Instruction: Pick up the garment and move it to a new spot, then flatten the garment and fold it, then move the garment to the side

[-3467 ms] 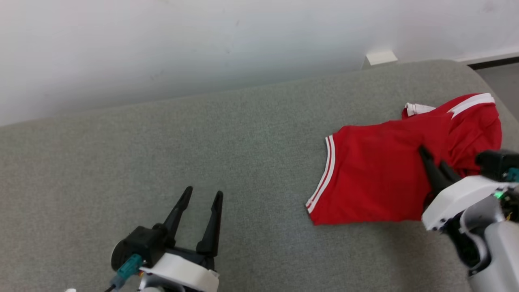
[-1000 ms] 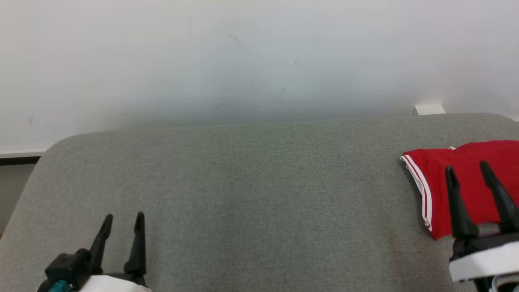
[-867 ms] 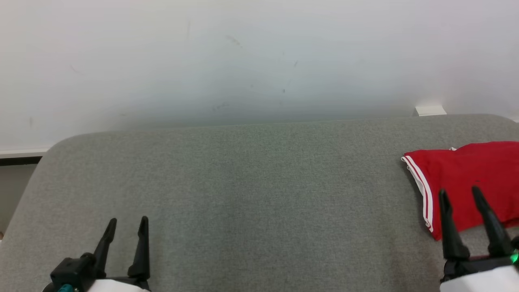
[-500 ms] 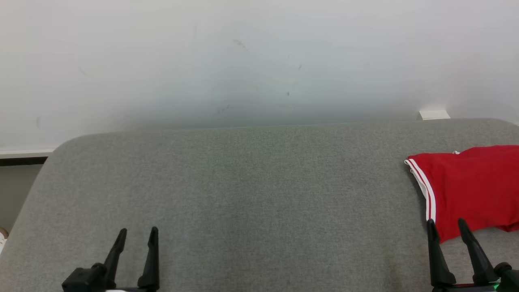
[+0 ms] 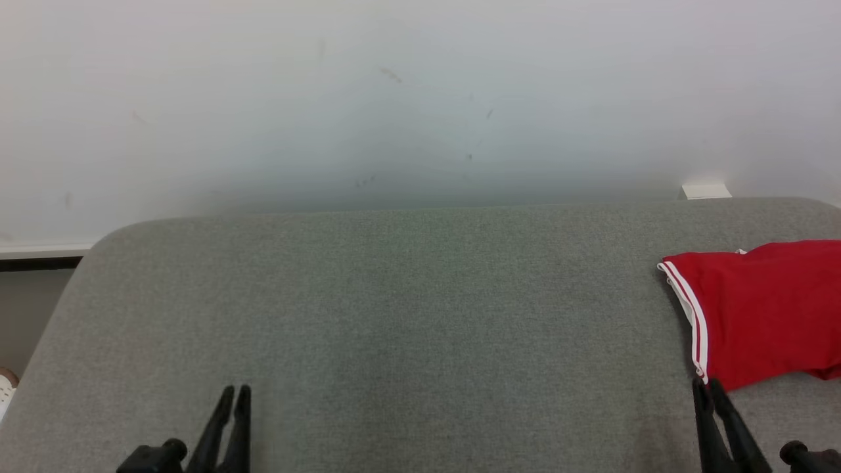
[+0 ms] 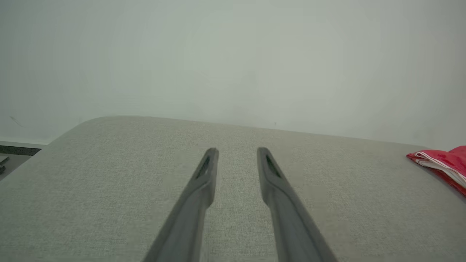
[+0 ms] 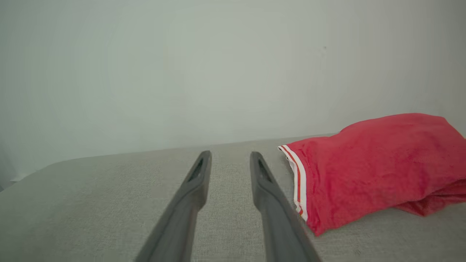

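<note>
HEAD: I see the red garment (image 5: 762,315) at the right edge on the grey tabletop (image 5: 420,315); left pincer (image 5: 235,389) bottom left, right pincer (image 5: 704,382) bottom right beside the striped hem | L-WRIST: left pincer (image 6: 237,150) parted, empty; garment (image 6: 442,162) a sliver far right | R-WRIST: right pincer (image 7: 230,153) parted, empty; garment's (image 7: 371,167) folded bulk just right.

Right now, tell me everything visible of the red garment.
The red garment is soft, knit-looking cloth with a white-striped hem along its left edge. It lies folded in layers, slightly puffed and creased, on the grey upholstered surface at the robot's far right, partly cut off by the head view's edge. The right claw points at its near corner without gripping it; whether they touch cannot be told.
</note>
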